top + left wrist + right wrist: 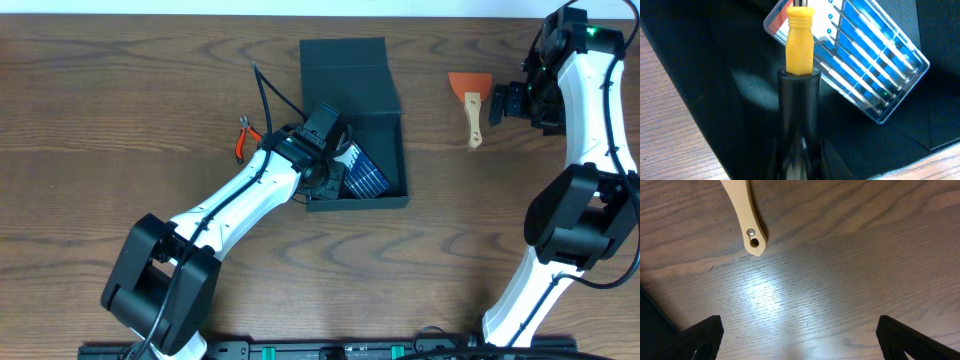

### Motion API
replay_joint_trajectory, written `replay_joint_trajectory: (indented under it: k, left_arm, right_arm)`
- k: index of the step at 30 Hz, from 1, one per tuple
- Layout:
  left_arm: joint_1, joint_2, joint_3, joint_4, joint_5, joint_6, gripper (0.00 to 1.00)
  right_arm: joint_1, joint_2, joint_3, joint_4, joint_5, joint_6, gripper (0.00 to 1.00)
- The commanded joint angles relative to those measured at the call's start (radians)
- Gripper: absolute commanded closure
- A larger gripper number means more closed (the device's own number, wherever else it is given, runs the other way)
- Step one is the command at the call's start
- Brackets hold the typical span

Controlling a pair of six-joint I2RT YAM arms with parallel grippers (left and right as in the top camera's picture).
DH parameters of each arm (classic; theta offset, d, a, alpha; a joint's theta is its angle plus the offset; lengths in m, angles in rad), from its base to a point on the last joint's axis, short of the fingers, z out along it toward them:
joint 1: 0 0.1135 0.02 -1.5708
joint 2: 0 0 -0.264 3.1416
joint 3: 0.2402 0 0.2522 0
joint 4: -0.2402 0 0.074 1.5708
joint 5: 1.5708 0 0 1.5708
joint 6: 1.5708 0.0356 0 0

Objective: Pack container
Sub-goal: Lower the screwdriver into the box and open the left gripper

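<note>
Box (365, 202): mid-table, lid (345, 65) open at its 12 o'clock.
Case (362, 172): in the box, toward 5 o'clock (lying askew).
Screwdriver (799, 40): above the box floor, far end over a corner of the case.
Pliers (244, 138): 9 o'clock of the box, near.
Scraper (472, 100): 2 o'clock of the box, well apart.

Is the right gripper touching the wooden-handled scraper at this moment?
Apart. The right wrist view shows the right gripper open at the bottom edge, the handle end of the scraper near the top, and bare table between them.
</note>
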Motion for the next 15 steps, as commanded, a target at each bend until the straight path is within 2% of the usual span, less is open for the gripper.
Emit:
replay_joint_trajectory:
  k: [1, 15]
  left_arm:
    - [-0.004, 0.007, 0.023, 0.004, 0.009, -0.024, 0.94]
    - [-0.004, 0.014, 0.022, 0.018, -0.044, -0.05, 0.94]
  right_arm:
    - [-0.003, 0.002, -0.002, -0.001, 0.003, -0.005, 0.01]
    - [-0.003, 0.002, -0.002, -0.001, 0.003, -0.005, 0.01]
